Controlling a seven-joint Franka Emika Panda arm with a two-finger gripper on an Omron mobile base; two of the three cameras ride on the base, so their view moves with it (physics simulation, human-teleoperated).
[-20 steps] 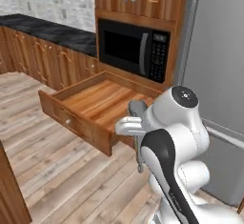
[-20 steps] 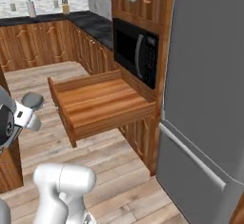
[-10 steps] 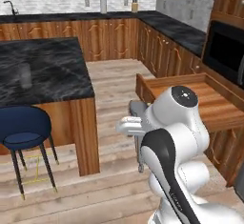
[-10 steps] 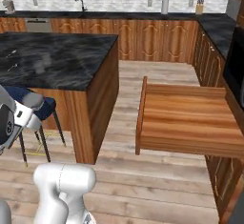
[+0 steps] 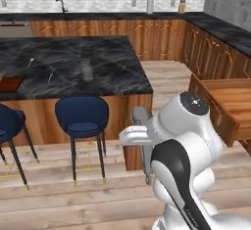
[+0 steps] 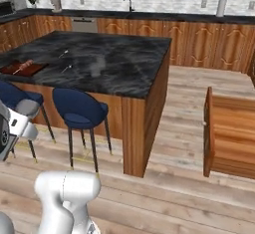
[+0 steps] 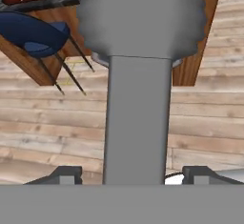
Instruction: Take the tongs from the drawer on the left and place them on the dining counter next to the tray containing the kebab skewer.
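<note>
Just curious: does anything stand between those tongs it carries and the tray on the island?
Two blue stools stand along the dining counter's near side, before the tray; the tongs likely go over them.

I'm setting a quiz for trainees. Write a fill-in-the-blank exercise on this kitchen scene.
1. The slim grey metal tongs are ____ by the two-finger gripper.
2. Two ____ padded stools stand at the glossy black marble dining counter.
3. The wide warm-brown wooden drawer stands ____.
Missing words: held; blue; open.
</note>
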